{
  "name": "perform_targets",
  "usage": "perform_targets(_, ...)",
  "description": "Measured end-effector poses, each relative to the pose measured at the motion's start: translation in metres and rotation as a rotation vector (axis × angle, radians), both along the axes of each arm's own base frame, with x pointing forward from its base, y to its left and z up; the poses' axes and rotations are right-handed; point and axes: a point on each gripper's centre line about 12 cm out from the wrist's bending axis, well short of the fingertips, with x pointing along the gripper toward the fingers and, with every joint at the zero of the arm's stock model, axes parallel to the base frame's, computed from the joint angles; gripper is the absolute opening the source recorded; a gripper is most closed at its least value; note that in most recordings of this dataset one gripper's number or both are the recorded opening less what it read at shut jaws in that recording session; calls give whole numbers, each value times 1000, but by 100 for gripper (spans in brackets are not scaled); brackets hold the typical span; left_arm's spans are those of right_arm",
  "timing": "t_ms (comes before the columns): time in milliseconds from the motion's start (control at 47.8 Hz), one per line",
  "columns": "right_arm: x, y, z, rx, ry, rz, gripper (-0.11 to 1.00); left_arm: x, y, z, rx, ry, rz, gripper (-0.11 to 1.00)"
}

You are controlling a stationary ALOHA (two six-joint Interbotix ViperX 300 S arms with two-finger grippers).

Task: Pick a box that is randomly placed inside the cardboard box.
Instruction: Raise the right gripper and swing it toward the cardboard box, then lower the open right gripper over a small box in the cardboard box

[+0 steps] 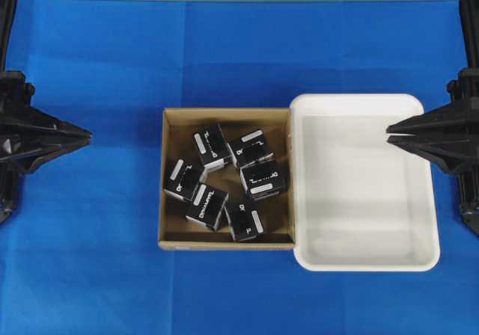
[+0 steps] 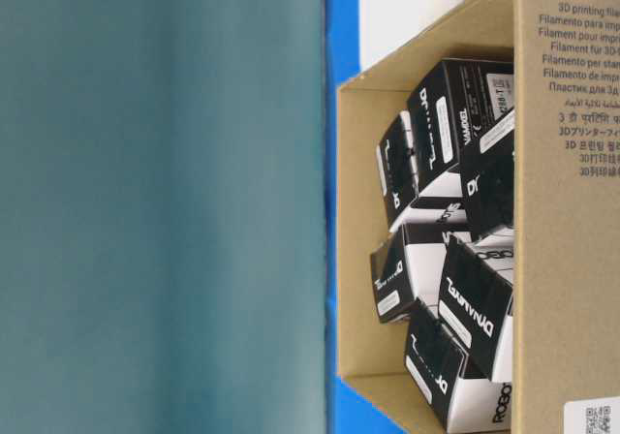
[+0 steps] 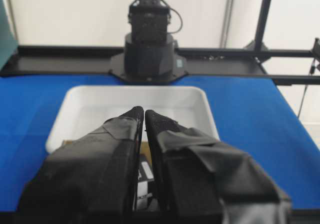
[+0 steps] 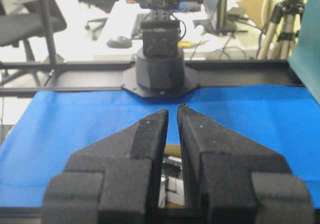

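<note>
My left gripper [image 3: 145, 115]: black, matte tape wrapped over both fingers.
My right gripper [image 4: 172, 115]: black, speckled foam-like surface.
Table cover [image 1: 224, 43]: saturated blue, plain.
Cardboard box [image 1: 171, 118]: brown corrugated walls; black multilingual lettering on an outer wall in the table-level view.
Boxes [image 1: 212, 145]: black with white label strips and white lettering; some faces half white.
Tray [image 1: 359, 103]: plain white, glossy.
Backdrop panel [image 2: 155, 201]: dull teal, unpatterned.
Opposite arm bases [image 3: 149, 49]: black.
Frame rails [image 3: 60, 51]: black.
</note>
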Motion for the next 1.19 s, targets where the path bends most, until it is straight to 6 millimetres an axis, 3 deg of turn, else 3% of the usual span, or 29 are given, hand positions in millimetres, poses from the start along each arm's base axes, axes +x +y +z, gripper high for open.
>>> perform_targets(125,5,-4,-3,84,68,-22,0,2,-5,-6,-13,63,-25,-1)
perform_targets(209,10,-9,-7,154,180,-47,-3,5,-7,-5,-22,111,-37,-6)
perform_targets(397,21,-13,-9,191,437,-67,-3,14,-8,-5,-19,211,-36,-6)
perform_targets(836,54,-16,-2,218,928,-62,-3,15,-8,-10,-22,257,-35,-6)
perform_targets(1192,124,-29,-10,126,1209,-58,-2,15,-7,-13,-22,284,-33,-6)
